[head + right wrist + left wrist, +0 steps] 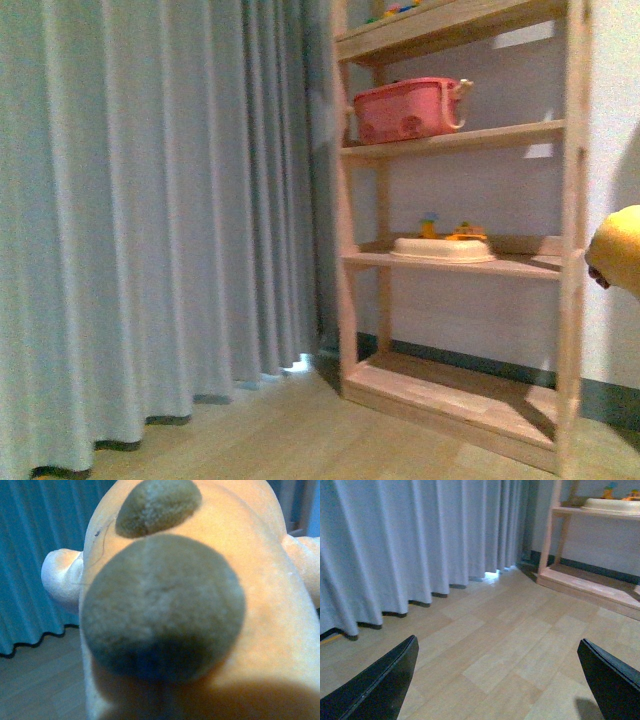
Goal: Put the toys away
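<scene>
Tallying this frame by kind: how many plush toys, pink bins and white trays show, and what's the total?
Plush toy: 1
Pink bin: 1
White tray: 1
Total: 3
The small toys at the tray are too blurred to count.

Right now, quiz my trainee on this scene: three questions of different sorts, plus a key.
1. True or false: on the wooden rack, the pink basket sits on a higher shelf than the white tray.
2. The left gripper is: A open and empty, B shut, C out of view.
3. Fill in: the orange plush toy fills the ___ wrist view.
Key: 1 true; 2 A; 3 right.
</scene>
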You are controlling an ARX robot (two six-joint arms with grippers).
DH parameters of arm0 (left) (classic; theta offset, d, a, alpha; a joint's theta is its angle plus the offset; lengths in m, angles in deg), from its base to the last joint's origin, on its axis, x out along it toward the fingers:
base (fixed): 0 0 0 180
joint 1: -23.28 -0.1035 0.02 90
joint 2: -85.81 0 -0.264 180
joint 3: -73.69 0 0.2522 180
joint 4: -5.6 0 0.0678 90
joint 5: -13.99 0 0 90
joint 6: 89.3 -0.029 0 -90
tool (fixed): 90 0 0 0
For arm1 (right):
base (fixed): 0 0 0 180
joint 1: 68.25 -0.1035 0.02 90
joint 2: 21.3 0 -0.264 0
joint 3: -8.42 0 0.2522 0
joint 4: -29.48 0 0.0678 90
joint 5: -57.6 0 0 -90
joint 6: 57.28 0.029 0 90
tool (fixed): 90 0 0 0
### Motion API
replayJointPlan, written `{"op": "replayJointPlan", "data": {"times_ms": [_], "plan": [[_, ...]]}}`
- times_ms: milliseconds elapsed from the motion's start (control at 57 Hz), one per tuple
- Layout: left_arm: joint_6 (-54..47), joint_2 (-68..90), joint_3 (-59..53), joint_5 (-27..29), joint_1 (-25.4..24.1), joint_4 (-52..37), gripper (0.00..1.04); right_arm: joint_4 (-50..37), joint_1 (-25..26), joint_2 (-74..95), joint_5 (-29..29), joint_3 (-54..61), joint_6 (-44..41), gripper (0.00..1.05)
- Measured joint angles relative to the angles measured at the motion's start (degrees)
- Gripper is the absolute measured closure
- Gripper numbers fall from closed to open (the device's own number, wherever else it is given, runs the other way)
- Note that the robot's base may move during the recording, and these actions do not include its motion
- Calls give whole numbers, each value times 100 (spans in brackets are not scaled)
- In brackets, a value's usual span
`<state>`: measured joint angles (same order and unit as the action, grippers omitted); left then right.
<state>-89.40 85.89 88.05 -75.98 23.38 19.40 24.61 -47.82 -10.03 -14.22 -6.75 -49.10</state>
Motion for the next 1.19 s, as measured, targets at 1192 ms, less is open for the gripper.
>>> {"op": "replayJointPlan", "data": {"times_ms": [1192], "plan": [[0, -2, 0, 2, 2, 0, 6, 0, 4, -4, 9, 0, 0, 85]]}}
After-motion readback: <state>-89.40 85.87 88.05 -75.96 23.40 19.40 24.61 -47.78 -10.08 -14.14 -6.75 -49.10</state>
